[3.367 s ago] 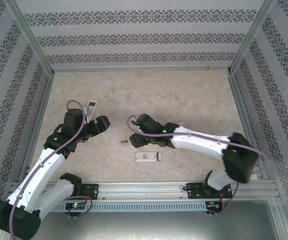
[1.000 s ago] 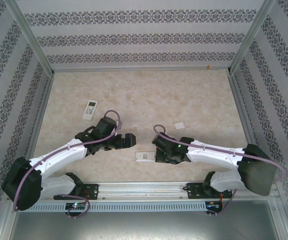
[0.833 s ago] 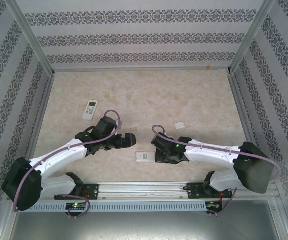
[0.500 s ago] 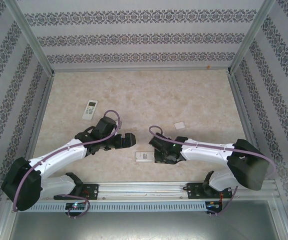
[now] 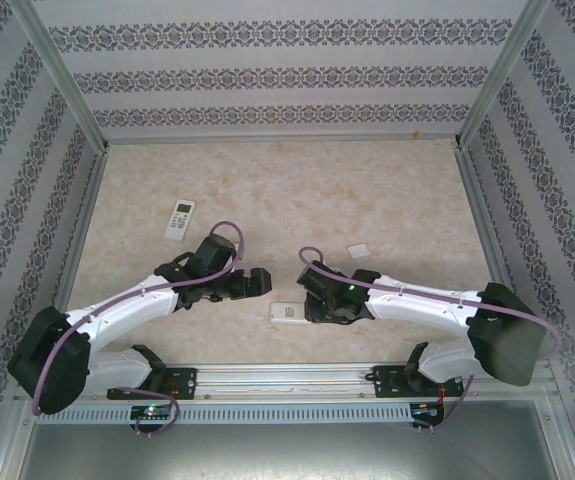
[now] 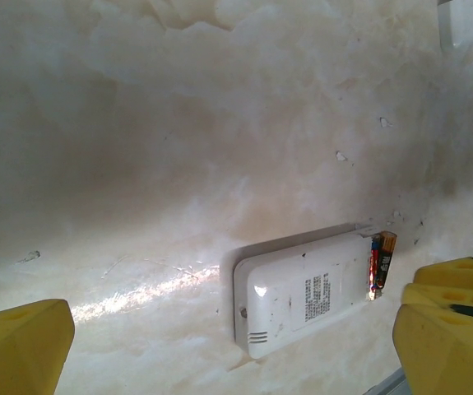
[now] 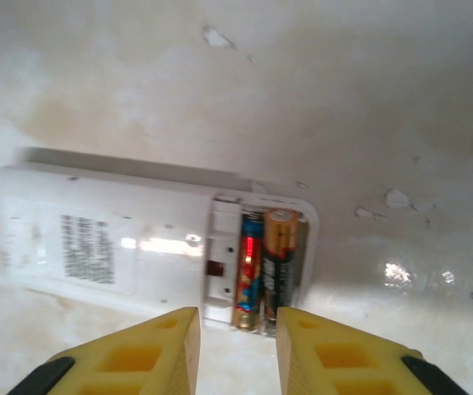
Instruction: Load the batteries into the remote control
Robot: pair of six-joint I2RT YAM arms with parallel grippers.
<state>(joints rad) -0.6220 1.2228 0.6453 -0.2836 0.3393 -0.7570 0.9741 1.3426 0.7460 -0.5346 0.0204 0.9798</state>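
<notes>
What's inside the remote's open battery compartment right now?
Two batteries lie side by side in the battery compartment of the remote, with no cover on it. What lies beneath them is covered, and the right end effector hides part of one end.

right end effector (image 7: 238,350) crowding the battery end of the remote control (image 5: 285,314), left end effector (image 5: 262,283) hanging just beside, desk (image 5: 307,190) lying open beyond, second remote (image 5: 179,219) sitting far left
</notes>
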